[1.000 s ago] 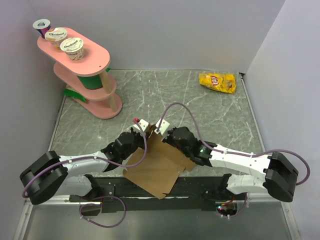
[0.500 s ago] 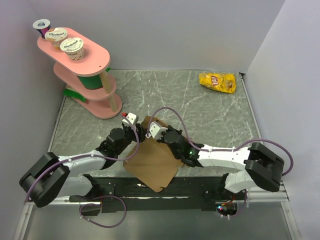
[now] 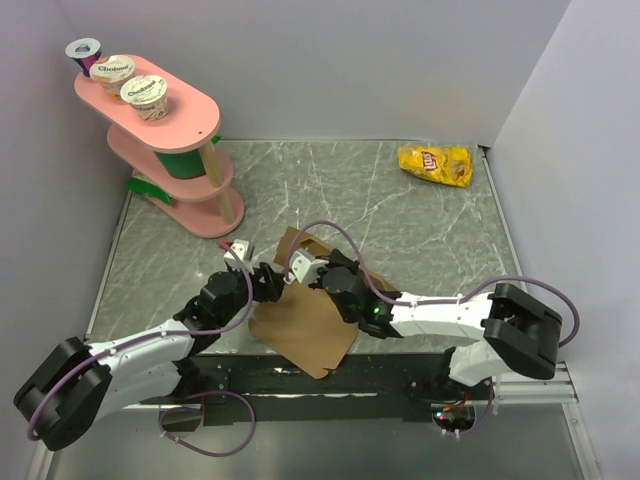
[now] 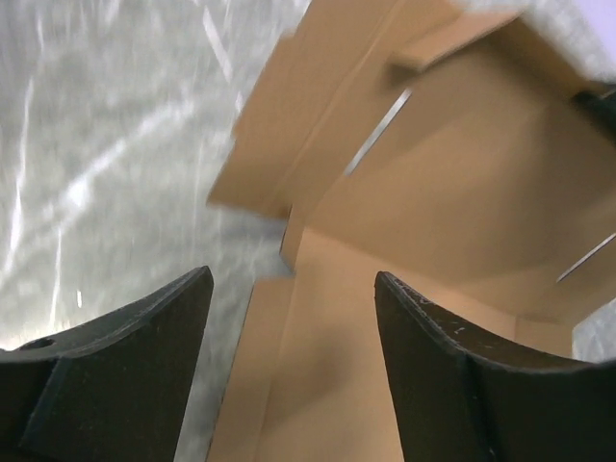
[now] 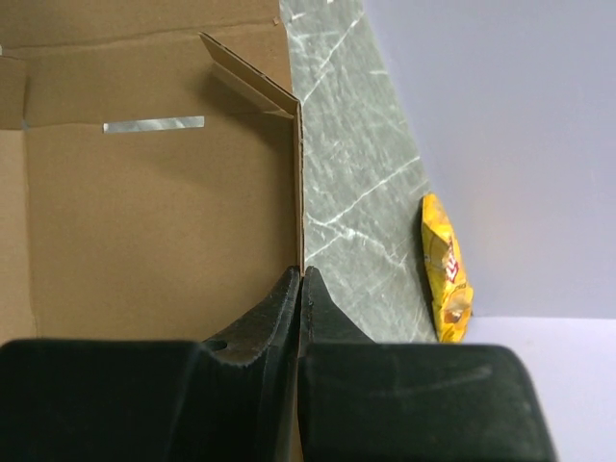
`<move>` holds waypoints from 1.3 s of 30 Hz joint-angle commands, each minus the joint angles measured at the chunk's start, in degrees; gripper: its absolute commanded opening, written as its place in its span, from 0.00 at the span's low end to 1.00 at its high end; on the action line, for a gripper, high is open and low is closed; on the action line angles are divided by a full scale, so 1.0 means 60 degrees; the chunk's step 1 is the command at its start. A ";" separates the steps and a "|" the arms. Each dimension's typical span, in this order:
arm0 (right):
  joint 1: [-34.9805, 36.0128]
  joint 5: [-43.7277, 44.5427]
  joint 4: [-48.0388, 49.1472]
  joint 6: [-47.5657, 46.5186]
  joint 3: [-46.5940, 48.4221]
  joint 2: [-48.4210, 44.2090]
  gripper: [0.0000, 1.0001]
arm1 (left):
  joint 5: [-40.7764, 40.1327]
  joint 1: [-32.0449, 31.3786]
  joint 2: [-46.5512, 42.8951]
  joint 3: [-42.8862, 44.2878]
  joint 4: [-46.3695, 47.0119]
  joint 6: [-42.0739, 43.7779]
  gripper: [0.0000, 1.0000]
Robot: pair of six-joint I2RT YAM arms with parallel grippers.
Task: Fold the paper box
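At the near middle of the desk [image 3: 400, 200], just ahead of the two arm bases, the paper box [image 3: 305, 325] lies as a partly raised sheet of plain brown cardboard, its broad flat panel toward the near edge and a folded-up wall with flaps standing at its far end. The right fingers [image 5: 279, 318] are pressed together on the thin upright edge of that wall, which runs straight down into the seam between them; a slot and a small turned-in flap show on the panel beside it. The left fingers [image 4: 144, 356] stand wide apart with nothing gripped, hanging over the box's left side, where the cardboard's inner face and a raised flap fill the view between them; whether either one touches the sheet cannot be told. A yellow chip bag [image 3: 435, 164] lies well apart at the far right corner of the desk, and a pink tiered shelf [image 3: 180, 120] at the far left carries three yogurt cups [image 3: 143, 92] on its top level
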 commanded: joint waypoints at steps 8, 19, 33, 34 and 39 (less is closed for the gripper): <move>0.0702 0.1282 0.1888 -0.0918 0.0266 0.0731 0.00 | 0.0469 0.0039 0.1586 0.0202 -0.0787 -0.1502 0.59; 0.1609 0.0932 -0.0173 0.0779 0.0280 -0.0234 0.00 | 0.1173 0.0039 0.2377 -0.0163 0.0237 -0.2263 0.10; 0.2299 0.0125 -0.2711 0.3797 -0.0012 -0.1012 0.00 | 0.0983 0.0039 0.3037 0.0143 0.1161 -0.2425 0.11; 0.2285 0.0096 -0.2638 0.3799 -0.0085 -0.1041 0.00 | 0.0939 0.0039 0.3022 0.0202 0.1088 -0.2396 0.14; 0.2095 0.0461 -0.2169 0.3536 -0.0306 -0.0909 0.00 | 0.0749 0.0039 0.2147 0.0160 0.0371 -0.2337 0.60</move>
